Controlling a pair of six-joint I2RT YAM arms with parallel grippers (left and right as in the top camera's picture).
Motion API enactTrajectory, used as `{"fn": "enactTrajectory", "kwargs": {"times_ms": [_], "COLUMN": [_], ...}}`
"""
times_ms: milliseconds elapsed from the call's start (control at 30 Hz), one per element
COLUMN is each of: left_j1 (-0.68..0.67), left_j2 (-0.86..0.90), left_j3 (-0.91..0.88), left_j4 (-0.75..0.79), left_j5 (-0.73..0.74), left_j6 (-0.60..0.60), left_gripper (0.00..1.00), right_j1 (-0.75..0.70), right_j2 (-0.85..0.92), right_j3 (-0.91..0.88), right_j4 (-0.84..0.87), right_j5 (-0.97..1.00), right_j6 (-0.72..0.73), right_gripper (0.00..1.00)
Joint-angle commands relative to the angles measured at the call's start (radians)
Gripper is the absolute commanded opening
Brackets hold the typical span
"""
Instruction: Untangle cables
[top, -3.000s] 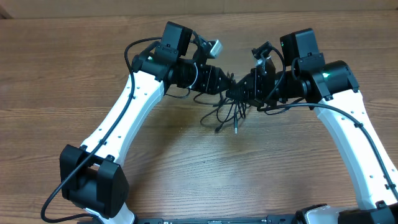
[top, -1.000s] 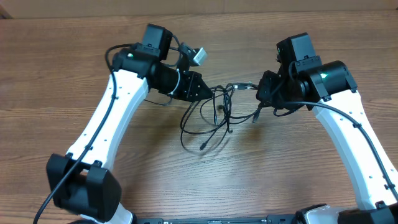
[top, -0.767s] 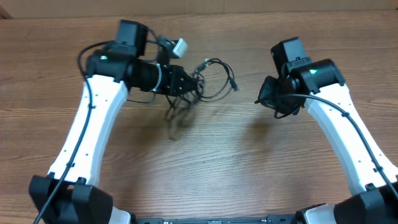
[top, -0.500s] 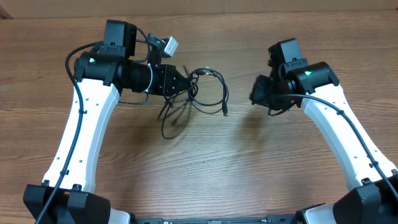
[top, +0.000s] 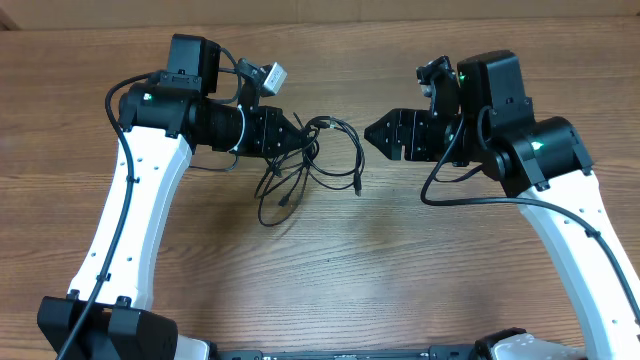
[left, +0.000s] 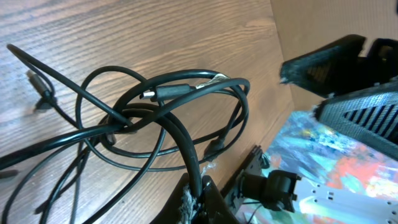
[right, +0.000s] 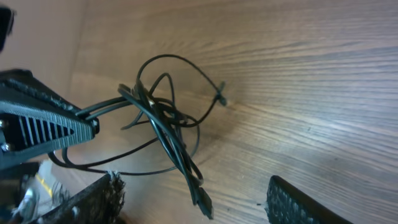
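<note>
The left pincer (top: 300, 137) is closed on the thin black tangled cables (top: 300, 168), clamping a strand at the knot. Loops and plug ends trail from it over the brown wood-grain worktop (top: 400, 260). The right pincer (top: 372, 133) is spread wide and empty, facing the tangle, near it, apart

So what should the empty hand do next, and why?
Probably the right hand should slide toward the cables and close on a strand on its side. It is open with nothing in it and hangs apart from the tangle, while the left hand is shut on the other side. With two grips, the arms could likely pull the knot apart.
</note>
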Motion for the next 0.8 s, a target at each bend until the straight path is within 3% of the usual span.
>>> {"fn": "enactTrajectory", "kwargs": {"times_ms": [0, 200, 333, 533, 767], "left_j1": [-0.013, -0.018, -0.018, -0.018, -0.018], "left_j2": [-0.023, -0.023, -0.023, -0.023, -0.023], "left_j3": [0.023, 0.023, 0.023, 0.023, 0.023], "left_j4": [-0.009, -0.029, -0.037, -0.054, -0.054], "left_j5": [0.05, 0.05, 0.05, 0.055, 0.087], "left_j6": [0.004, 0.004, 0.004, 0.005, 0.014], "left_gripper": [0.04, 0.04, 0.04, 0.04, 0.04], "right_j1": [0.003, 0.026, 0.031, 0.031, 0.031], "right_j2": [0.047, 0.114, 0.147, 0.2, 0.27], "right_j3": [0.013, 0.011, 0.011, 0.001, -0.002], "right_j4": [0.002, -0.011, -0.006, 0.0, 0.02], "right_j5": [-0.068, -0.089, -0.017, 0.237, 0.188], "right_j6": [-0.068, -0.102, -0.081, 0.095, 0.111], "right_gripper": [0.73, 0.7, 0.61, 0.34, 0.33]}}
